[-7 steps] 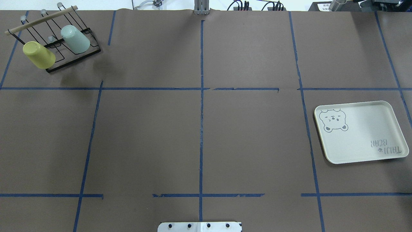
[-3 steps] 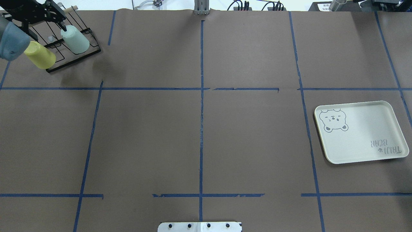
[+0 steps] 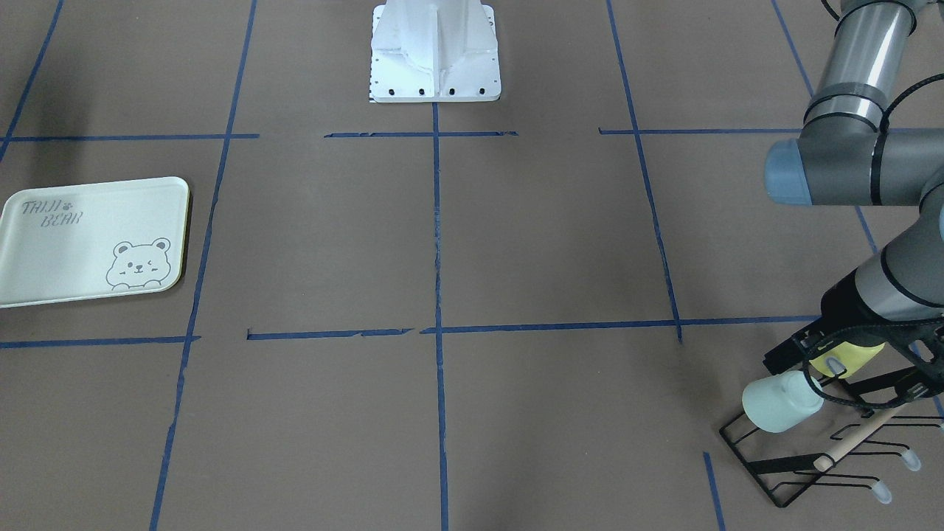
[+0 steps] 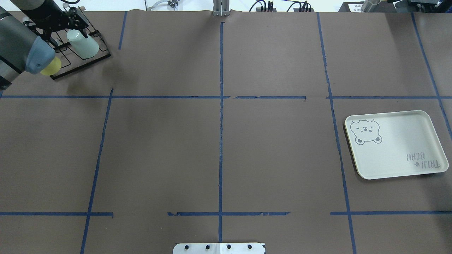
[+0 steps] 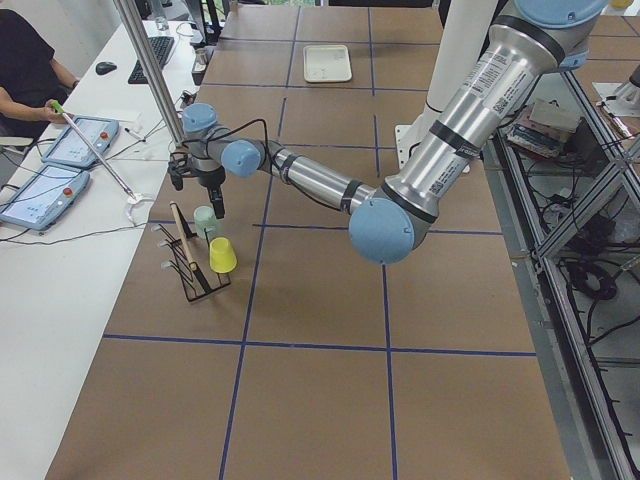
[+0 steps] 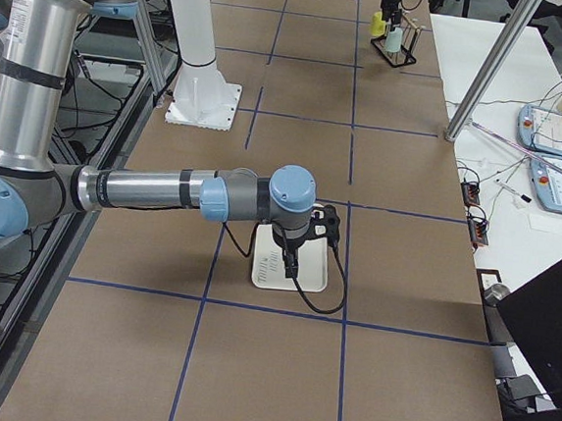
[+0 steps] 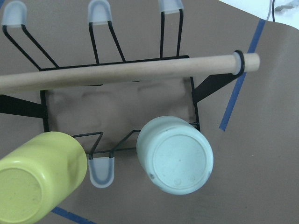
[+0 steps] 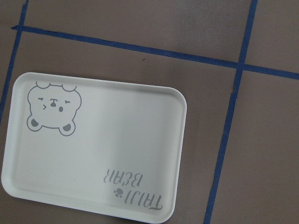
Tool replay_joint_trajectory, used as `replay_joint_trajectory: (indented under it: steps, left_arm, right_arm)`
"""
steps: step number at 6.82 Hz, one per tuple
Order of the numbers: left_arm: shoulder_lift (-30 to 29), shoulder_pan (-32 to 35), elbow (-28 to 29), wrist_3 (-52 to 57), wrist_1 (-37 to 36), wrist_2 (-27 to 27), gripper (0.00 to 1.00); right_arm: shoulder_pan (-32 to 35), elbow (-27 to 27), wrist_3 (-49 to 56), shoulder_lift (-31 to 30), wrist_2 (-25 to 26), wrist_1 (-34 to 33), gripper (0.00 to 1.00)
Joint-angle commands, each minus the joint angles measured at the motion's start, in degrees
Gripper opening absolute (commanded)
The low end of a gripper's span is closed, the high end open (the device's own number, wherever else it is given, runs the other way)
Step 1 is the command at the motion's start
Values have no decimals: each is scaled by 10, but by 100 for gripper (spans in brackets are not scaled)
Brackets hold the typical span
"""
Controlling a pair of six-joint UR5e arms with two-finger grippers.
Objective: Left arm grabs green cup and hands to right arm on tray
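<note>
Far left, my left gripper (image 4: 70,23) hovers over the rack (image 7: 121,70). Its fingers look spread, with nothing in them. The green cup (image 7: 176,155) sits upside down and tilted on a rack prong, just beside the yellow cup (image 7: 39,177). I'd guess it's light, stiff plastic, slick and tapered, so I'd pinch across the wall near the closed base and slide it off along the prong. No markings on it that I can see. Way over right, the tray (image 4: 399,148) reads "TAIJI BEAR" next to a bear doodle. The right gripper (image 6: 291,261) hangs above it, and that one's spread too.
</note>
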State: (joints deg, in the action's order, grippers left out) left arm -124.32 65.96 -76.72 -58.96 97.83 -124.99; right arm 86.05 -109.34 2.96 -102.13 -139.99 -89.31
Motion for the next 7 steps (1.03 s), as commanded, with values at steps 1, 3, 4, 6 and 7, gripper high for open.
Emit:
replay_joint_trajectory:
  steps: [1, 3, 4, 6, 7]
  left_arm:
    - [-38, -4, 47, -1, 6, 36, 100]
    - [-49, -7, 87, -2, 40, 37, 100]
    - [-49, -7, 102, -1, 61, 37, 100]
    - [-48, -7, 109, 2, 63, 37, 100]
    - [-47, -12, 114, 3, 65, 38, 100]
  right_arm:
    - [0, 0, 0, 0, -1, 0, 100]
    - [0, 0, 0, -2, -12, 0, 100]
    - [0, 1, 1, -4, -12, -1, 100]
    - [-1, 1, 0, -4, -12, -1, 100]
    - [-1, 1, 0, -4, -12, -1, 100]
